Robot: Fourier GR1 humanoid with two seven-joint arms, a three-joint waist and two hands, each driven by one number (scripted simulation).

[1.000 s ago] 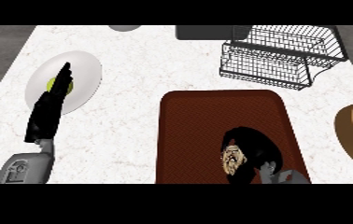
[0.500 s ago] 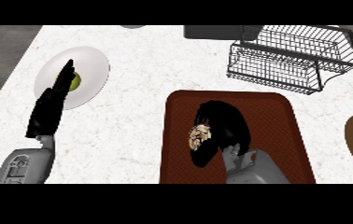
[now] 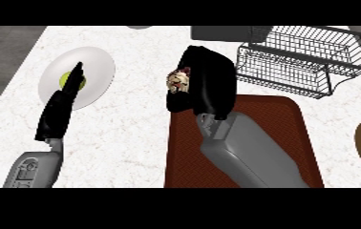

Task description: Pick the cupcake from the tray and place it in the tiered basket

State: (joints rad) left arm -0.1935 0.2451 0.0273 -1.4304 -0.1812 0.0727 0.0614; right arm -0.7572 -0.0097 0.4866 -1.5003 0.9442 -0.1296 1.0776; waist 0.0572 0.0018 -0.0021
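Head view: the right hand (image 3: 208, 87), black fingers curled round the cupcake (image 3: 177, 80), holds it at the far left corner of the red-brown tray (image 3: 282, 118), with the wire tiered basket (image 3: 296, 63) near on the right. The cake looks light, soft and easily crushed, and is probably best taken by its sides, below the topping. The grey forearm slants up across the tray. The left hand (image 3: 60, 109) rests with fingers straight and together, over a white plate (image 3: 95, 66) on the tabletop (image 3: 134, 128).

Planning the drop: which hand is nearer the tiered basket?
Right. The right hand, curled round the cupcake, is just left of the tiered basket; the left hand is far off, over the white plate.
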